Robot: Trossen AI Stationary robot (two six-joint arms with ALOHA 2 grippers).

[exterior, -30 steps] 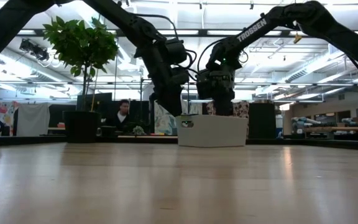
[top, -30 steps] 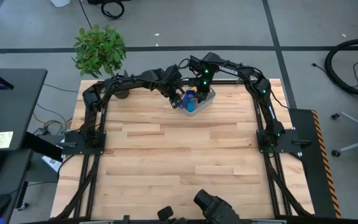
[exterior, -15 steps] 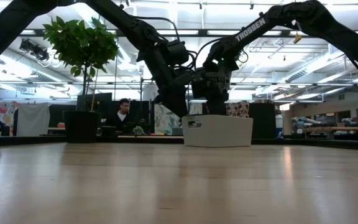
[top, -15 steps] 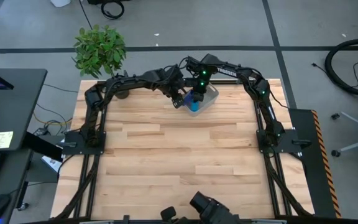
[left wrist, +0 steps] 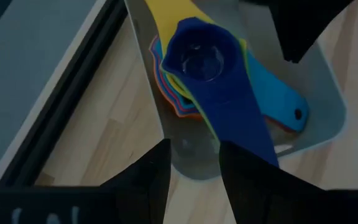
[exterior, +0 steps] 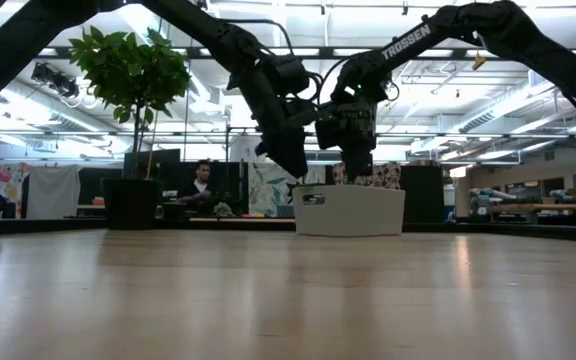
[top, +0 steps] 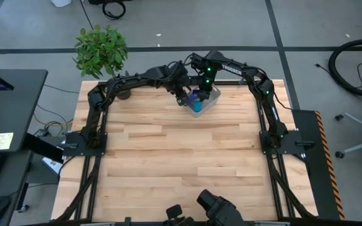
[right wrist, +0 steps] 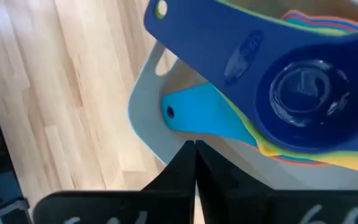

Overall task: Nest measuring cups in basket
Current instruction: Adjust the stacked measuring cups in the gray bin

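Observation:
The measuring cups (left wrist: pixel 201 53) sit nested in one stack inside the pale basket (left wrist: pixel 316 93), the dark blue one on top. Light blue and yellow handles fan out beneath it. The basket (top: pixel 211 99) rests on its bottom near the table's far edge. My left gripper (left wrist: pixel 194 171) is open and hovers over the basket's left corner, a finger on each side of the wall and above the rim (exterior: pixel 313 188). My right gripper (right wrist: pixel 194 152) is shut and hangs just above the stack (right wrist: pixel 303 93), clear of it.
A potted plant in a dark pot (top: pixel 123 93) stands at the table's far left corner. The wooden table (top: pixel 181 163) stretches bare from the basket to the near edge. A person sits in the room behind (exterior: pixel 200 180).
The basket slid a little toward the table's right edge. My right gripper rose out of the basket to just above its rim. My left gripper moved right, toward the basket's left corner, and rose slightly.

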